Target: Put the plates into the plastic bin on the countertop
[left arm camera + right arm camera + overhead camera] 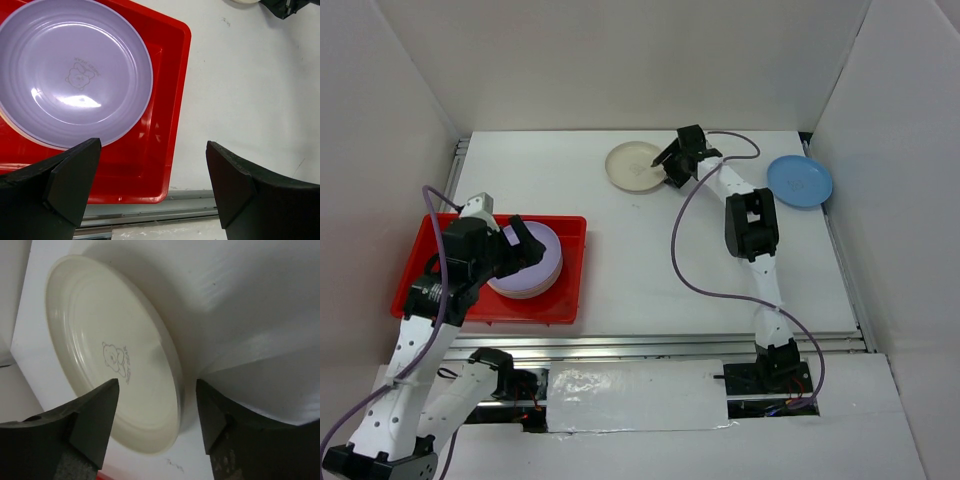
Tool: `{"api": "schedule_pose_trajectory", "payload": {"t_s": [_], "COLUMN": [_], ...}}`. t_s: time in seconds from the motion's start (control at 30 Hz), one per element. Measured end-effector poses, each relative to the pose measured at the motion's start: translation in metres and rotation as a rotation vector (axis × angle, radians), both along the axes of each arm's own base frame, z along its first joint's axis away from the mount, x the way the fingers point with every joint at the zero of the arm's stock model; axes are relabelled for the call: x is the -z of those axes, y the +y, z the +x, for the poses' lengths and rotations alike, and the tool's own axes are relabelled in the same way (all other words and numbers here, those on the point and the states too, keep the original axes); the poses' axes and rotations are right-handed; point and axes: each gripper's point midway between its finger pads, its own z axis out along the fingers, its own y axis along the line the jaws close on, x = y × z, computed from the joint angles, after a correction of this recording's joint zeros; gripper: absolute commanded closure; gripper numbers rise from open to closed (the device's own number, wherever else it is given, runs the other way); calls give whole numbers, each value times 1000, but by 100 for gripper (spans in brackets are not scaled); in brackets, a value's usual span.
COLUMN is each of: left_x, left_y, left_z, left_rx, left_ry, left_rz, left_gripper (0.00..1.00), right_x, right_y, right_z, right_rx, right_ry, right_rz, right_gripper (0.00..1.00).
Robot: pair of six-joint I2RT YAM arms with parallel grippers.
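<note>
A stack of plates topped by a purple plate (532,262) (75,75) lies in the red plastic bin (418,272) (167,95) at the left of the countertop (650,270). My left gripper (525,243) (152,175) hangs open above the bin's near right corner and holds nothing. At the back, a cream plate (632,165) (110,355) rests on the countertop. My right gripper (663,166) (157,410) is down at its right edge, jaws apart on either side of the rim, with a gap showing at each side. A blue plate (799,181) lies at the far right.
White walls enclose the countertop on three sides. Silver rails (660,345) run along the near edge, in front of the arm bases. The right arm's purple cable (685,270) loops over the middle of the surface.
</note>
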Motion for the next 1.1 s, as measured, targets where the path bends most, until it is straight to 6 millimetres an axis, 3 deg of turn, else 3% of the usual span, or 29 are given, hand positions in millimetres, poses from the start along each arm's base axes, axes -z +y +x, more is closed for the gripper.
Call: {"api": "schedule_pose_trajectory", "payload": {"t_s": [0.13,0.17,0.23,0.4,0.5,0.6,0.7,0.8,0.93,1.1], "left_x": [-9,-10,-10,-2,-1,-8,-11,-10,-8,-2], "left_y": [3,4,6,11,12,3,-14,-30,-41,-45], "left_z": [-2,-2,-3,-3,1,14,31,47,58,62], "left_rx": [-13,-15,-20,-28,-22,30,108,168,203,212], "left_ry": [-23,-22,-19,13,37,45,52,66,77,100], "left_rz": [8,11,19,61,79,87,77,48,31,33], "left_gripper": [1,1,1,1,1,1,1,1,3,14], "right_x": [9,12,16,16,-2,-57,-118,-155,-155,-144], "right_y": [-3,-5,-8,-22,-47,-42,-4,27,31,38], "right_z": [-3,-6,-11,-30,-78,-127,-177,-244,-294,-319], "right_rx": [13,19,21,29,9,-66,-196,-357,-467,-545], "right_ry": [51,71,97,107,112,45,-97,-212,-266,-270], "right_rz": [-26,-32,-41,-128,-351,-575,-635,-611,-518,-422], "right_gripper": [60,71,100,100,100,100,100,100,100,100]}}
